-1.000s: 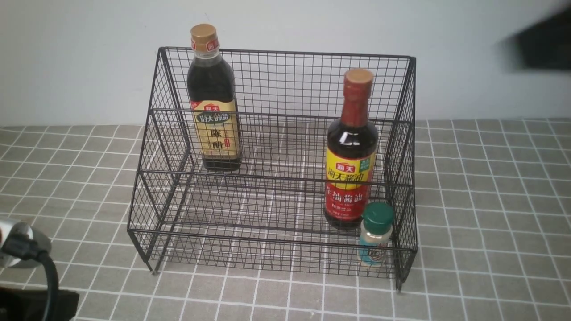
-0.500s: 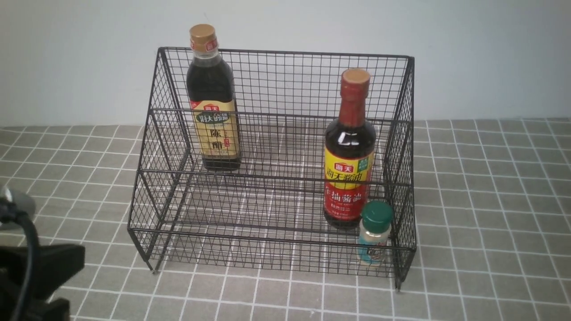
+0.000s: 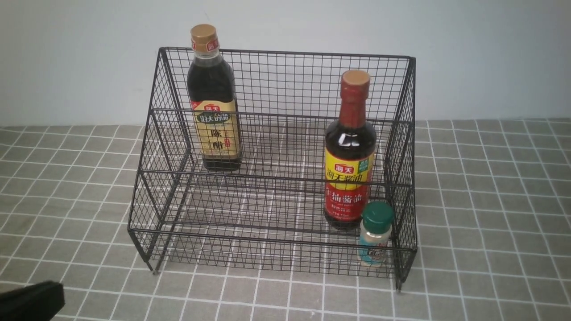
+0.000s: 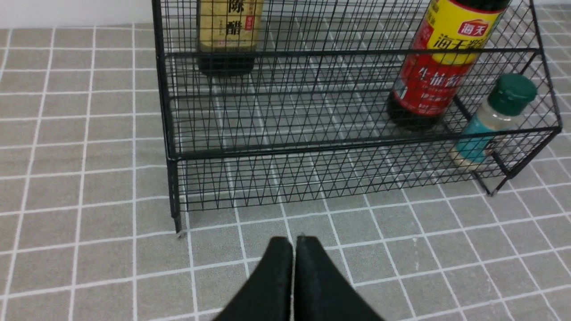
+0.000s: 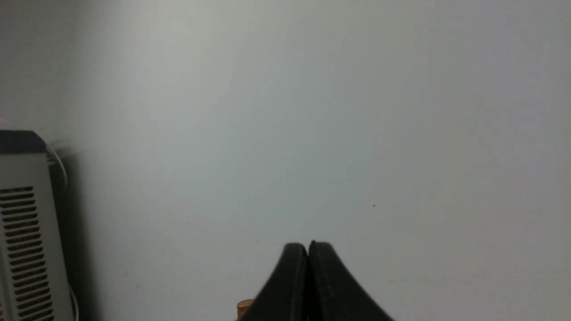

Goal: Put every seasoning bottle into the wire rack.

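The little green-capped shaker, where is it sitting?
In the front view, the green-capped shaker stands upright in the wire rack's lowest front tier, at its right end, just ahead of the red-necked bottle.

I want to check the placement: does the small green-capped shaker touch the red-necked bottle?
Cannot tell. In the front view the shaker overlaps the red-necked bottle. In the left wrist view a rack wire crosses between them, hiding any gap.

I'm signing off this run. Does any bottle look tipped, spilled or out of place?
Nothing stands out. The gold-capped bottle, the red-necked bottle and the green-capped shaker all stand upright inside the wire rack, with no spill visible on the tiles.
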Robot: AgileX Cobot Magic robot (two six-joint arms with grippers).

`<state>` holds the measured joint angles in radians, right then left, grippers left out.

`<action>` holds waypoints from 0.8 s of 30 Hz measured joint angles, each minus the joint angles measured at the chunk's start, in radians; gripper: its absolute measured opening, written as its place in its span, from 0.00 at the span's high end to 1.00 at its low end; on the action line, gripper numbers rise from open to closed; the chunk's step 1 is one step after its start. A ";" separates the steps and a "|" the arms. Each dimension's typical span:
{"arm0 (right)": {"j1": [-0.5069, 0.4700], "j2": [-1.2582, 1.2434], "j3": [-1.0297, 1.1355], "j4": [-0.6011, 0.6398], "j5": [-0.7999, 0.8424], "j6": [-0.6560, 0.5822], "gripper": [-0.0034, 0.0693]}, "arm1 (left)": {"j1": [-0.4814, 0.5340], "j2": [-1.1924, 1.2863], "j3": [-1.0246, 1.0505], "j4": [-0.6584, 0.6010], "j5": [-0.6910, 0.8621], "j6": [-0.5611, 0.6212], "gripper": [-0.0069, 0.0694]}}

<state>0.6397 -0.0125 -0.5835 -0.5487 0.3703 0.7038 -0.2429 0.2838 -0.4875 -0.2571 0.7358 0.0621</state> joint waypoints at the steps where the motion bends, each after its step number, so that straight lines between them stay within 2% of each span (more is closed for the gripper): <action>1: 0.000 0.000 0.000 0.000 0.000 0.000 0.97 | 0.000 -0.021 0.001 -0.003 0.001 0.000 0.92; 19: 0.000 0.000 0.000 -0.004 0.000 0.003 0.97 | 0.000 -0.054 0.001 -0.009 0.017 0.001 0.92; 24: 0.000 0.000 0.000 -0.005 0.000 0.003 0.97 | 0.002 -0.103 0.057 0.093 -0.069 0.023 0.92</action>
<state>0.6397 -0.0125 -0.5835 -0.5542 0.3700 0.7066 -0.2406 0.1811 -0.4307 -0.1639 0.6666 0.0853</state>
